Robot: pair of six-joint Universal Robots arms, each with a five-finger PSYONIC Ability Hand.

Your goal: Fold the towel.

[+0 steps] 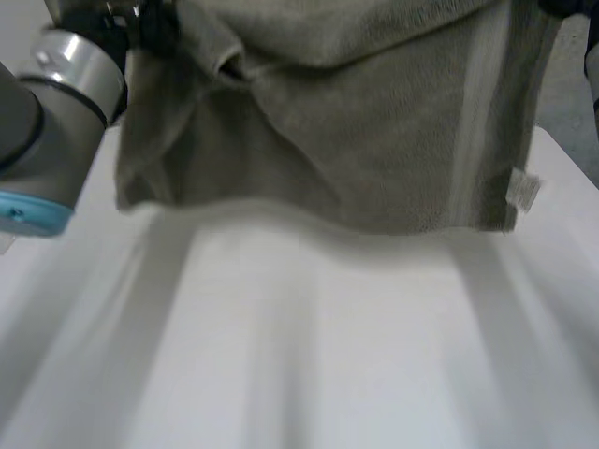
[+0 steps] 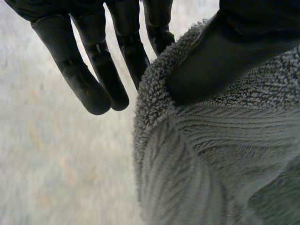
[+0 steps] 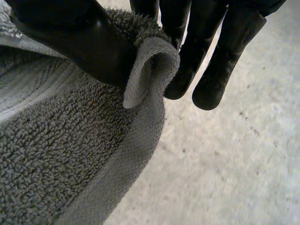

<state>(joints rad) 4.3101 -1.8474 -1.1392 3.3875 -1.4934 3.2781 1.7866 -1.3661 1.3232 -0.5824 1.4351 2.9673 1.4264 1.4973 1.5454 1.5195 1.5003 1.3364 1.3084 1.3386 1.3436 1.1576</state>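
towel hung between both hands

my left hand (image 2: 96,75) and right hand (image 3: 79,44) each pinch one end of the grey-green terry towel (image 1: 337,131). the held edge runs side to side, and the towel hangs above the white table (image 1: 328,355).

A white table (image 1: 309,365) streaked with soft shadows stands in front of a speckled grey wall (image 3: 234,164).
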